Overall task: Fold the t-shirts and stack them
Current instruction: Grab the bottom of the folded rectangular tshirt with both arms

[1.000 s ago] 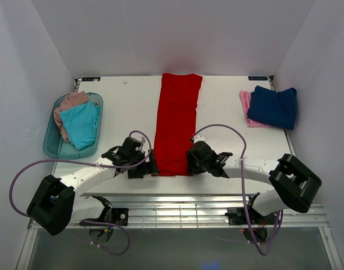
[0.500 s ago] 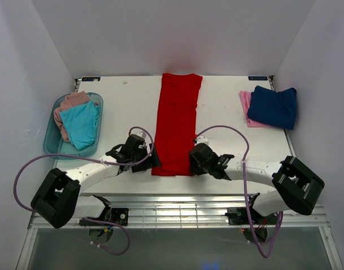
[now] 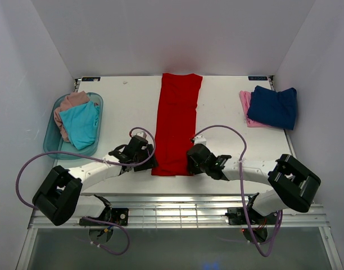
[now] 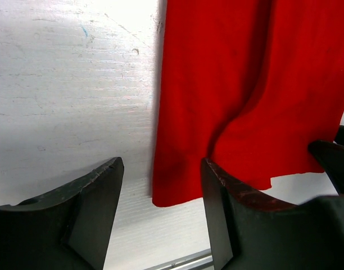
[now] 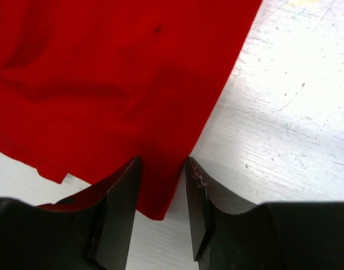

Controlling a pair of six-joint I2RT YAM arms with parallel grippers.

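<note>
- The red t-shirt (image 3: 176, 124) lay flat on the table (image 3: 121, 107) as a long narrow strip. Its sides looked already folded in, and its near hem sat right at the fingertips of both claws, the cloth running straight away from them.
- The left gripper (image 3: 149, 163) sat low at the hem's left corner. In its wrist view the jaws were wide apart: one finger stood over bare table just outside the cloth edge, the other over the red cloth, so the corner lay in the gap unpinched.
- The right gripper (image 3: 190, 160) mirrored it at the right corner. Its jaws were narrow but apart, and the cloth lay flat between them. As far as that close view showed, the pads had not yet bitten.
- Both claws straddled a corner, probably so that the hem could be lifted evenly and carried over toward the far end for the next fold.
- Well beyond and outboard of the right claw, the navy t-shirt (image 3: 273, 107) rested folded on the light pink t-shirt (image 3: 245, 101), which looked like the start of the stack.
- Outboard of the left claw, the turquoise t-shirt (image 3: 81, 124) and the dusty pink-beige t-shirt (image 3: 71, 102) were heaped in the teal tub (image 3: 51, 146), not yet folded.
</note>
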